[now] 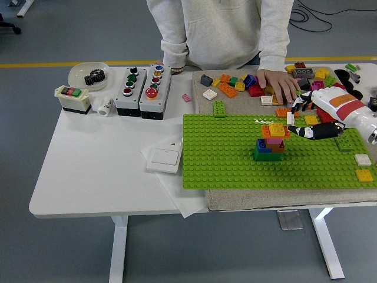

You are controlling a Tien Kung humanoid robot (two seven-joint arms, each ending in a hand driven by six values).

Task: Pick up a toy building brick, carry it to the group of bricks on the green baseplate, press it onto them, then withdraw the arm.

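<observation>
My right hand (306, 121) reaches in from the right over the green baseplate (224, 159), just beside the brick stack (271, 141) and not touching it. My fingers (300, 131) are curled; a small white piece shows at their tips, possibly a brick, but I cannot tell whether they are pinching it. My left hand is out of view.

Status, as a judgement: the approach to the stack is close to complete. Pressing a brick onto the yellow top brick (275, 130) is not yet done, and the withdrawal is also outstanding.

The loose bricks (235, 85) lie on the mat (247, 200) beyond the baseplate, at the far side of the bench (88, 177). A person's hand (280, 82) rests among them, near my wrist.
</observation>
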